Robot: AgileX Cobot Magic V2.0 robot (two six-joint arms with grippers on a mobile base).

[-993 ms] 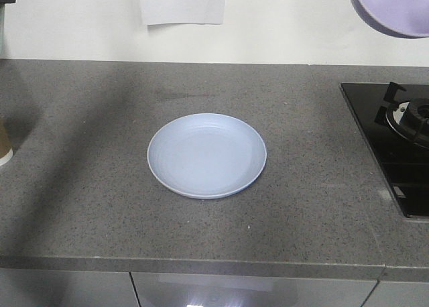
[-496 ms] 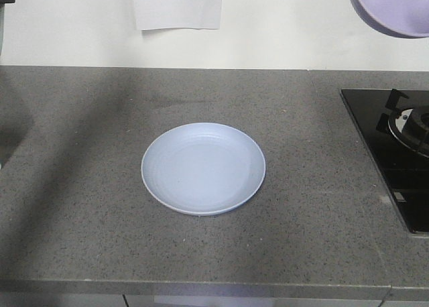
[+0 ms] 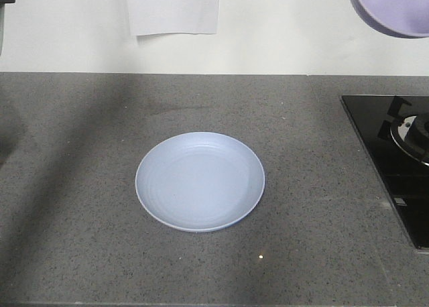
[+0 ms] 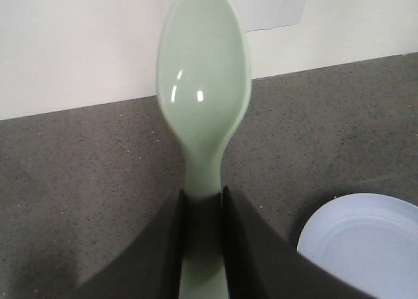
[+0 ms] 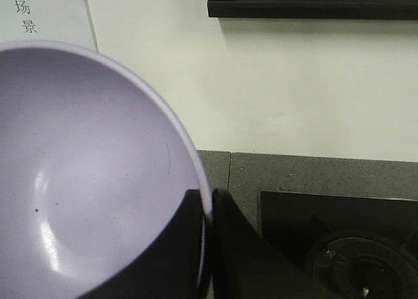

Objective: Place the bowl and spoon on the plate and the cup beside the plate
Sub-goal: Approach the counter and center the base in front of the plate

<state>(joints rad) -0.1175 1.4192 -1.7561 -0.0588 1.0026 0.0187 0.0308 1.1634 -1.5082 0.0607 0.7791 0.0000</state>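
**A:** Where's the plate?

**B:** The plate (image 3: 200,181) lies flat on the grey counter (image 3: 74,159), about mid-counter. Its rim also shows at the lower right of the left wrist view (image 4: 366,247).

**A:** And the bowl?

**B:** The bowl (image 3: 392,9) is up in the air at the top right of the front view. It is tilted against the white wall and well apart from the plate. The right gripper (image 5: 208,207) has it by the rim, with one finger inside the bowl (image 5: 85,181) and one outside, closed tight on the edge.

**A:** The spoon?

**B:** The spoon (image 4: 204,83) is in the left gripper (image 4: 202,201). Both fingers press the handle from either side. The rounded end sticks out forward, hollow side facing the camera, above the counter and well to the left of the plate.

**A:** What's around them?

**B:** A black hob (image 3: 402,166) with a burner is set into the counter on the right, apart from the plate. A white sheet of paper (image 3: 173,9) hangs on the wall behind. A dark bar (image 5: 313,2) runs along the top of the right wrist view. It might be a shelf, but I can't tell.
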